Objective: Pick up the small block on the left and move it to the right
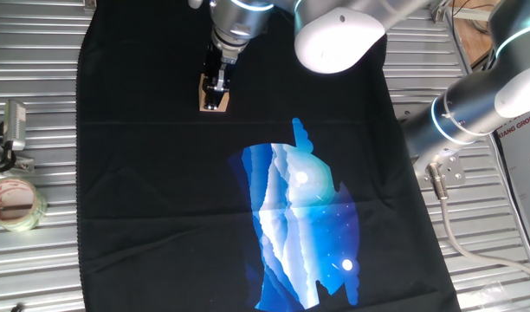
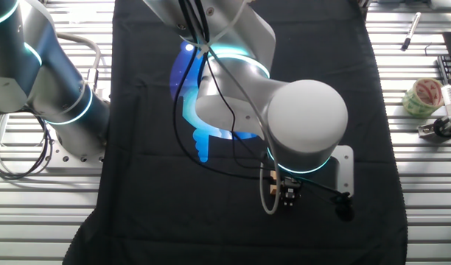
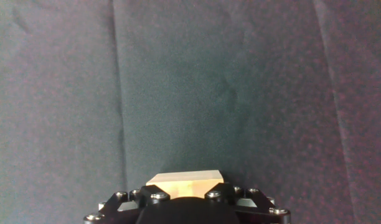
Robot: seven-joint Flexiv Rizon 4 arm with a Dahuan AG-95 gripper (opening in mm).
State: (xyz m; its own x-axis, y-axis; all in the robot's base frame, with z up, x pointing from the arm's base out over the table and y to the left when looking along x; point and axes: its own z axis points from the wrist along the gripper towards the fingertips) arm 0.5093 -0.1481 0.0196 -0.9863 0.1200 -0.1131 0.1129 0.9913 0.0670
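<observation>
The small block (image 1: 214, 100) is a light tan wooden cube near the top of the black cloth (image 1: 144, 191), left of centre. My gripper (image 1: 216, 87) stands straight over it, with its black fingers down on either side. In the hand view the block (image 3: 185, 183) fills the gap between the two fingers (image 3: 152, 198), which press on its sides. In the other fixed view the gripper (image 2: 288, 196) is mostly hidden under the arm's wrist, and only a sliver of the block (image 2: 273, 179) shows. I cannot tell whether the block is off the cloth.
A blue and white print (image 1: 304, 225) covers the middle and right of the cloth. A roll of clear tape (image 1: 14, 201) and a metal tool (image 1: 12, 130) lie on the slatted table at the left. The arm's base (image 1: 473, 113) stands at the right.
</observation>
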